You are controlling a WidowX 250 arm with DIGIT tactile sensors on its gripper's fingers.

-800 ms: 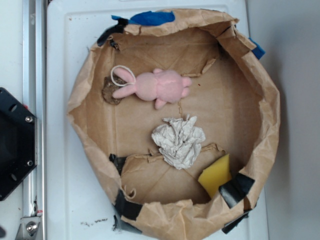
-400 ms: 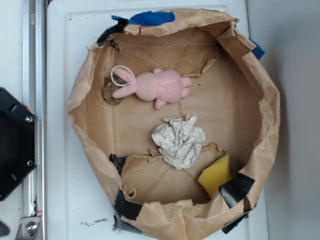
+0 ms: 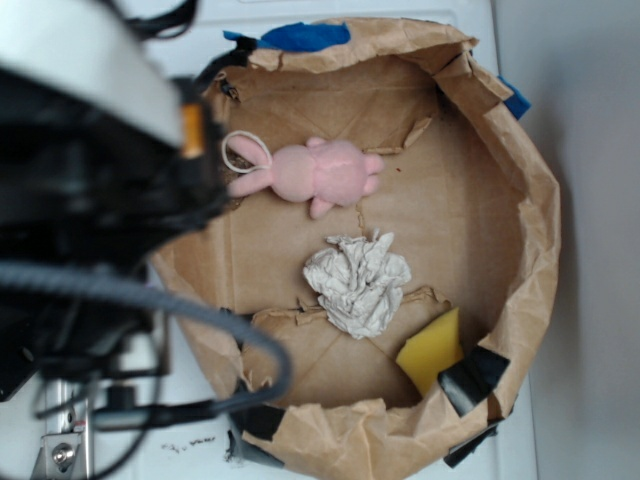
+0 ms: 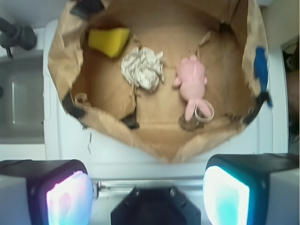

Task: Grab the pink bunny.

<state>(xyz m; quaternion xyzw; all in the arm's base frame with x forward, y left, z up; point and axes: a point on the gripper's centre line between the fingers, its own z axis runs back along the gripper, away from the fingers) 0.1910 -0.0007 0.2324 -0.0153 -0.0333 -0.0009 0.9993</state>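
The gripper (image 4: 147,187) is spread wide, its two pads (image 4: 68,197) glowing at the bottom corners of the wrist view with nothing between them. It hangs above the white surface (image 4: 122,150), outside the near wall of the brown paper basin (image 4: 61,61), well apart from everything inside.

The pink bunny (image 4: 192,79) lies ahead of the gripper and toward the right pad's side, on the basin's floor. Its ears point back toward the gripper, and the thin white cord loop (image 4: 205,110) at its head sits closest to the near wall, beside a dark brown patch (image 4: 190,124) on the paper. In the exterior view the pink bunny (image 3: 315,172) lies flat with its ears reaching toward the blurred black arm (image 3: 90,190) that fills the left side of the frame; the gripper itself is not distinguishable there.

The crumpled paper ball (image 4: 142,68) rests just beside the bunny, ahead of the gap between the pads. The yellow sponge wedge (image 4: 108,41) lies farther off, ahead of the left pad, near the basin's far wall. Black tape (image 3: 472,378) and blue tape (image 3: 305,36) patch the basin's rim.
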